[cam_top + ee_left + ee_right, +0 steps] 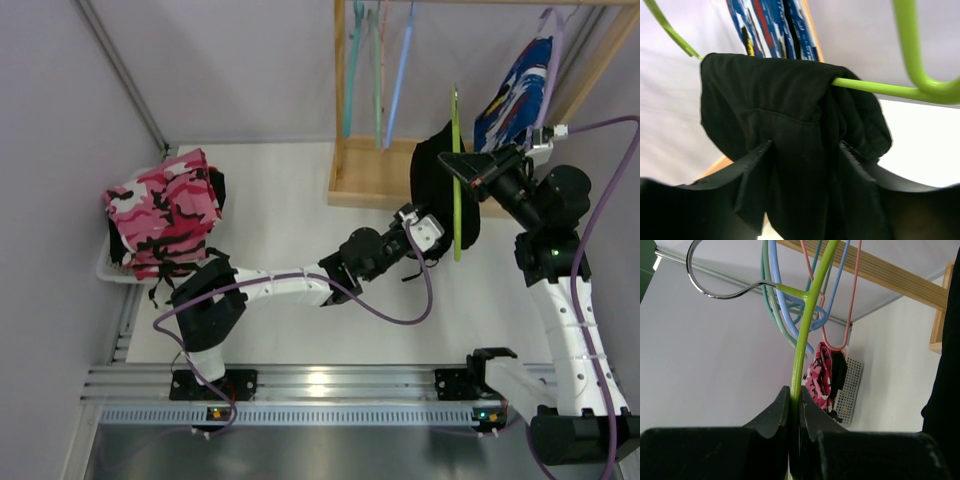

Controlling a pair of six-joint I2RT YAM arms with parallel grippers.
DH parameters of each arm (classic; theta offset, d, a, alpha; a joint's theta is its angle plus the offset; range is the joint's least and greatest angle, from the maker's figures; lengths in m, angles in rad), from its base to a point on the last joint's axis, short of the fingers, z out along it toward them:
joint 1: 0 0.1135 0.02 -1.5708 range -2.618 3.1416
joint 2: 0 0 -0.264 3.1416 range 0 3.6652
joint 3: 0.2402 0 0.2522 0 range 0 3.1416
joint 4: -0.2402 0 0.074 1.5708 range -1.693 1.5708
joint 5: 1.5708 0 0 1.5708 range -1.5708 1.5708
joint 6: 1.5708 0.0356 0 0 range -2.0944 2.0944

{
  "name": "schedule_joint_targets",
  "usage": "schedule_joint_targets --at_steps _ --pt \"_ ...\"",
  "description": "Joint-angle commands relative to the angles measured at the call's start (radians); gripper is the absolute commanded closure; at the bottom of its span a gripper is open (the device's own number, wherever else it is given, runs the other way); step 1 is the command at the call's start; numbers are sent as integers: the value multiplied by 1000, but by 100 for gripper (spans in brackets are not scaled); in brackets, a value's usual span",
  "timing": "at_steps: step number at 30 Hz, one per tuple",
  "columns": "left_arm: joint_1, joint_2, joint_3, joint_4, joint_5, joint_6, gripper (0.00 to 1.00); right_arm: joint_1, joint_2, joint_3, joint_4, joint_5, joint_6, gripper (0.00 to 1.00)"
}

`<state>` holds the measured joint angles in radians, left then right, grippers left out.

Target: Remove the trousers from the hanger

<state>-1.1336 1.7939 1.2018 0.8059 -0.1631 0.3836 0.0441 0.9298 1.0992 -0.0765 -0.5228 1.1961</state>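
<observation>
The black trousers (437, 190) hang folded over the bar of a lime-green hanger (456, 150), held off the rack. My right gripper (470, 165) is shut on that hanger's stem (807, 315), with both jaws tight against it. My left gripper (425, 228) is open; its fingers (757, 170) straddle the hanging black cloth (790, 110) just below the bar (875, 89). The blue-and-white trousers (515, 90) hang on the rack behind. The pink camouflage trousers (165, 212) lie in a white basket (108, 268) at the far left.
A wooden rack (370, 180) stands at the back with empty blue, teal and pink hangers (790, 300) on its rail. Grey walls close the back and left. Purple cables trail from both arms.
</observation>
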Motion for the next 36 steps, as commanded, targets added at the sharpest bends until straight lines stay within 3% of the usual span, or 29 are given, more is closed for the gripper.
schedule_joint_targets --at_steps 1,2,5,8,10,16,26,36 --pt "17 -31 16 92 -16 23 49 11 -37 51 115 -17 -15 100" --pt "20 -37 9 93 -15 26 62 11 -36 50 115 -20 -10 100" --pt "23 -53 -11 92 -15 47 77 11 -29 48 121 -34 3 100" --pt "28 -53 -16 92 -26 63 86 10 -28 47 129 -48 13 100" --pt "31 -56 -8 92 -36 69 100 11 -23 42 129 -60 11 100" --pt "34 -116 8 84 -32 55 100 -7 -6 10 107 -118 17 100" --pt "31 -272 96 -71 -41 -17 100 -82 14 -96 190 -207 76 100" --pt "20 -303 225 -117 -23 0 100 -87 26 -150 201 -212 51 100"
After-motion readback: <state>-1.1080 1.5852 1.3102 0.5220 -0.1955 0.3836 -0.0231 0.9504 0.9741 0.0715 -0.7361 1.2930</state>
